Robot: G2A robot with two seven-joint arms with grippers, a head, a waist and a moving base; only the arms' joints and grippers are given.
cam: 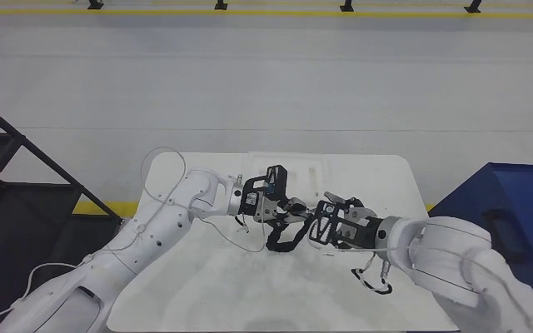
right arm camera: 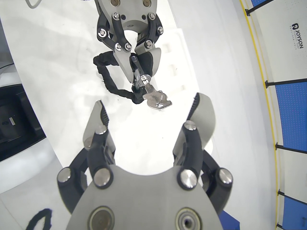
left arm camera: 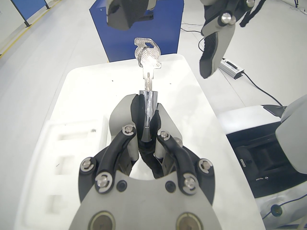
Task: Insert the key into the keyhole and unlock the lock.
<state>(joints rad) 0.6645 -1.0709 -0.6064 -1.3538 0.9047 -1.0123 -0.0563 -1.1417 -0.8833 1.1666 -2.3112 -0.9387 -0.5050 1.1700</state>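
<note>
My left gripper (left arm camera: pixel 146 104) is shut on the chrome lock cylinder (left arm camera: pixel 150 107), held above the white table (left arm camera: pixel 91 89). The silver key (left arm camera: pixel 147 54) is in the keyhole, its head and ring sticking out toward the right gripper (left arm camera: pixel 163 46). That gripper is open, one finger on each side of the key head and not touching it. In the right wrist view the key (right arm camera: pixel 157 99) juts from the lock (right arm camera: pixel 143 78), just beyond my open right gripper (right arm camera: pixel 151 106). The lock's black cable (right arm camera: pixel 108 77) hangs below. From above, both grippers (cam: pixel 291 215) (cam: pixel 319 218) meet at mid-table.
A white foam tray (cam: pixel 296 171) with cut-out pockets lies at the table's far side, behind the left gripper. A blue cabinet (cam: pixel 491 200) stands past the table's right end. A small black cord loop (cam: pixel 371 279) hangs from the right arm's wrist.
</note>
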